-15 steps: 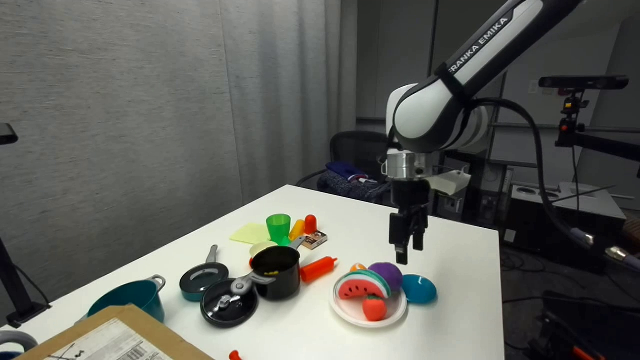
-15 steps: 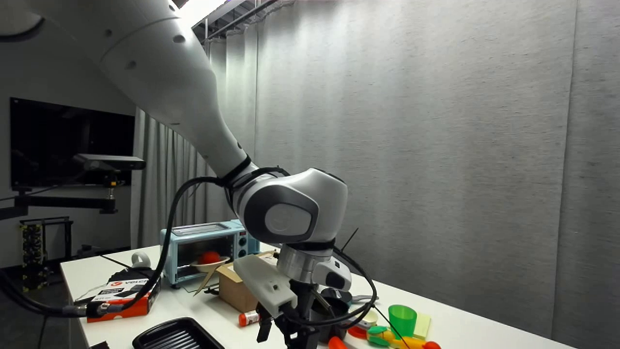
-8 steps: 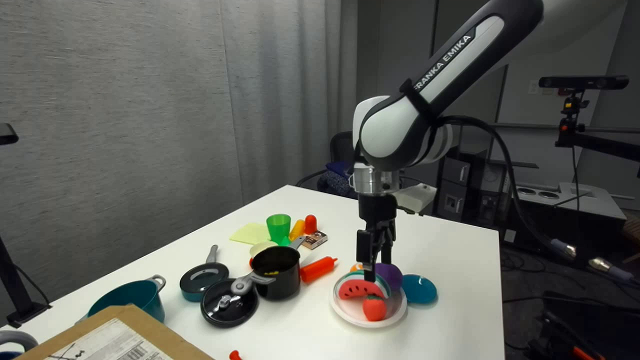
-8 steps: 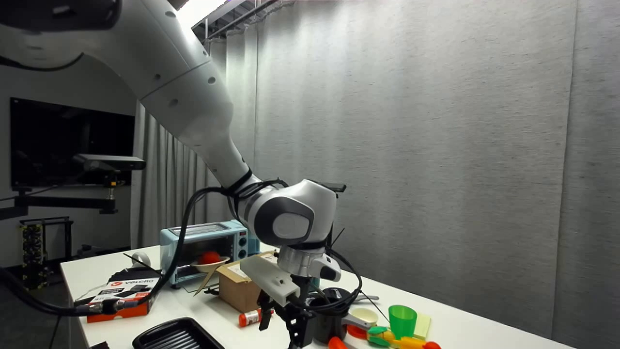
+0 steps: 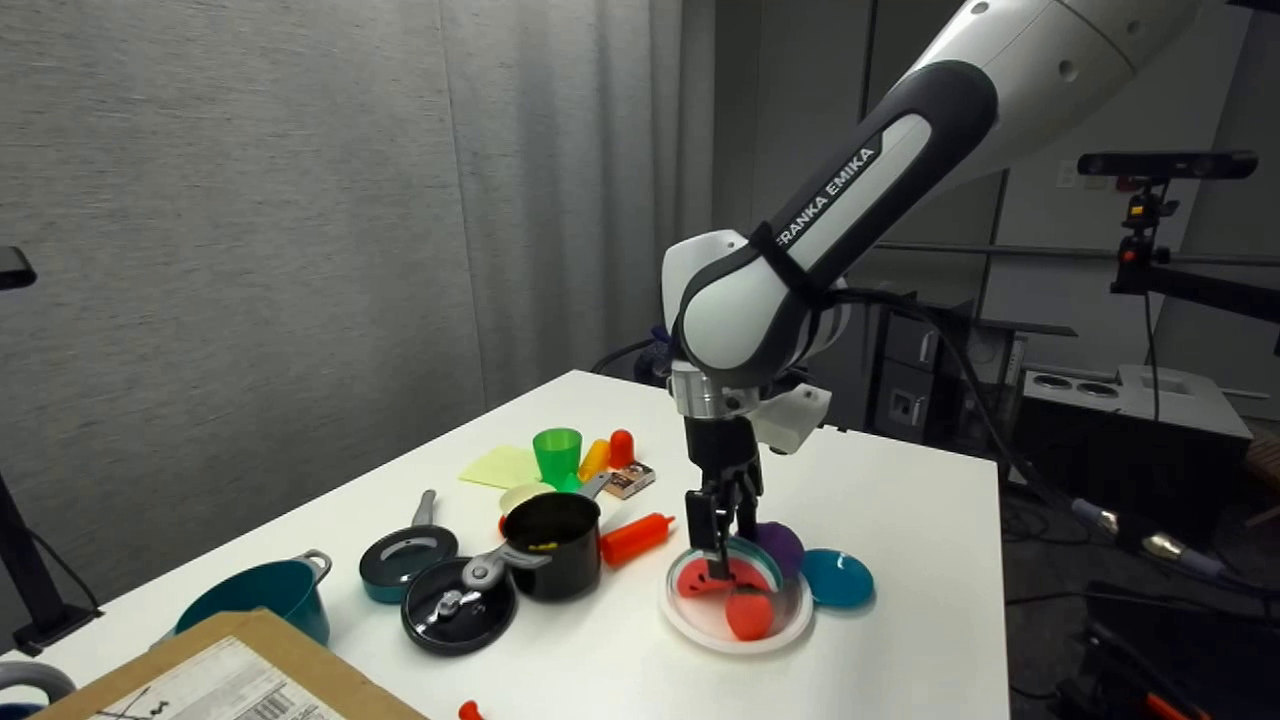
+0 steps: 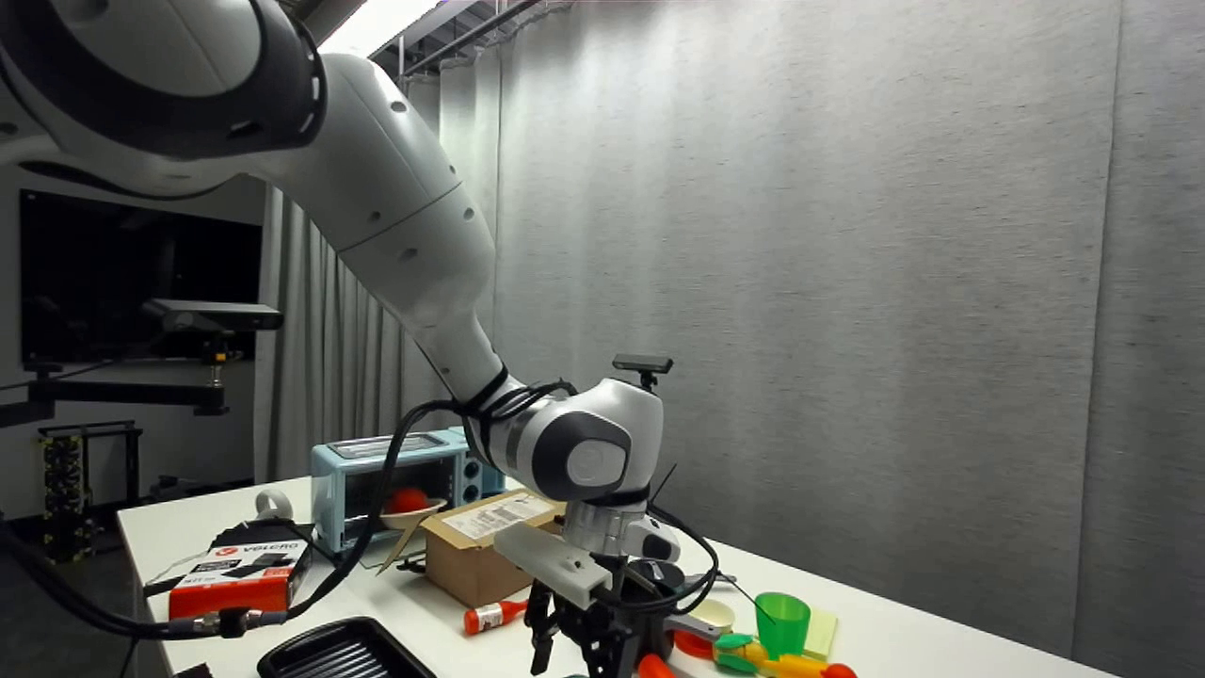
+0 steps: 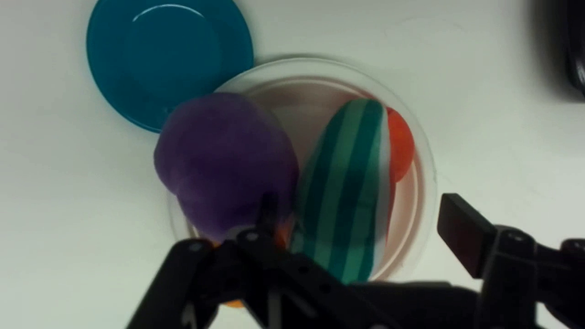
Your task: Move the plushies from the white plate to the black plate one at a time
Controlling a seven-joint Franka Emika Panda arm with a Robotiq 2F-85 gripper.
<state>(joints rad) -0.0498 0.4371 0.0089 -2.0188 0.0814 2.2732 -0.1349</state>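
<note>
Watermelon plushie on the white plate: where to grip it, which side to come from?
Come from above and pinch the watermelon plushie mid-length across its narrow width, claw closing on striped side and red face. It stands rind-up, longer than wide. I'd likely stay off the end by the strawberry plushie; the purple plushie sits close on the striped side.

It's bold teal and pale-green stripes, a white edge and dark-specked red on the curved watermelon-slice soft plushie (image 7: 343,192), solid purple on the lumpy round soft plushie (image 7: 224,155), red-orange on the strawberry-shaped soft plushie (image 5: 748,615), plain white on the flat round plate (image 5: 700,620)!
</note>
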